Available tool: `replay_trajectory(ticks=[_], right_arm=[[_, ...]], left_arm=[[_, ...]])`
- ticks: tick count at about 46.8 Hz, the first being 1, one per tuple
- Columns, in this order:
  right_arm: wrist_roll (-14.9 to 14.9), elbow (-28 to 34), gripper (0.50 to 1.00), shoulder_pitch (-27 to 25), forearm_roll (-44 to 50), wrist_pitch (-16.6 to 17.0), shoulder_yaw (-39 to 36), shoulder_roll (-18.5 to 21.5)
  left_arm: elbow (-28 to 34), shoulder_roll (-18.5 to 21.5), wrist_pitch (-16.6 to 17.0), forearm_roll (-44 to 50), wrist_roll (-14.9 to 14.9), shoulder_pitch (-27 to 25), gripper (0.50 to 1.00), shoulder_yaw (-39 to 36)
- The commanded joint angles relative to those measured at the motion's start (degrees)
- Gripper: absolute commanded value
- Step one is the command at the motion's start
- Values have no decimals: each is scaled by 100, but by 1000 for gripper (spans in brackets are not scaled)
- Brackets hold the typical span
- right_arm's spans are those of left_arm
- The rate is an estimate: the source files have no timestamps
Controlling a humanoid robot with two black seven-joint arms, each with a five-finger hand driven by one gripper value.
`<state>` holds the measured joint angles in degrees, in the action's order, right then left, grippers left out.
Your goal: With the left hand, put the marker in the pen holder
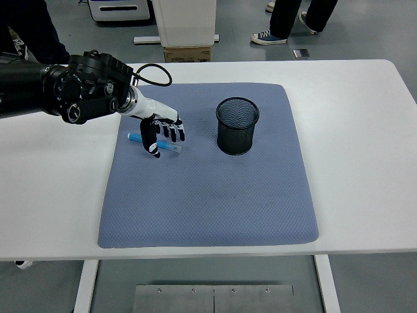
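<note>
A blue marker (135,137) lies on the blue-grey mat (208,195), left of the middle, its right end angled slightly toward me. My left hand (163,135) hangs right over the marker's middle. Its fingers (171,131) point down, with the thumb (151,145) on the near side. The fingers straddle the marker, which still rests on the mat, and I see no closed grasp. The black mesh pen holder (237,126) stands upright and empty on the mat, about a hand's width to the right. The right arm is out of view.
The mat covers the middle of the white table (365,143). Beyond the far edge stand a cardboard box (187,53) and a white cabinet (184,19). A person's legs and shoes (287,23) show at the top right.
</note>
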<state>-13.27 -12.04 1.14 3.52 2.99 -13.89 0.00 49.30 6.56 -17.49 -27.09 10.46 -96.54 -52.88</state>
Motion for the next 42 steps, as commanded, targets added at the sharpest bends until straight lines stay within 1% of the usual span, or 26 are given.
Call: replay_trajectory(ticks=[1, 3, 6, 8, 13, 18, 22, 23, 27, 29, 42], right_arm=[[0, 0, 1000, 0, 0, 0, 0, 0], [0, 0, 1000, 0, 0, 0, 0, 0], [0, 0, 1000, 0, 0, 0, -8, 0], [0, 0, 1000, 0, 0, 0, 0, 0], [0, 0, 1000, 0, 0, 0, 0, 0], [0, 0, 1000, 0, 0, 0, 0, 0], [0, 0, 1000, 0, 0, 0, 0, 0], [0, 0, 1000, 0, 0, 0, 0, 0], [0, 0, 1000, 0, 0, 0, 0, 0], [0, 0, 1000, 0, 0, 0, 0, 0], [0, 0, 1000, 0, 0, 0, 0, 0]], left_arm=[[1, -6, 9, -139, 0, 30, 792, -3], [1, -6, 9, -200, 0, 39, 769, -3], [1, -6, 17, -209, 0, 47, 757, -3], [1, -14, 26, -209, 0, 47, 725, -3], [1, -32, 53, -209, 0, 47, 707, -3], [1, -41, 70, -218, 0, 47, 678, -3], [1, -41, 88, -306, 0, 47, 672, -3], [1, -41, 114, -350, 0, 47, 663, -3], [1, -58, 307, -455, 0, 65, 663, -3], [1, -58, 351, -455, 0, 65, 663, -3], [9, -67, 378, -464, 0, 118, 663, -3]])
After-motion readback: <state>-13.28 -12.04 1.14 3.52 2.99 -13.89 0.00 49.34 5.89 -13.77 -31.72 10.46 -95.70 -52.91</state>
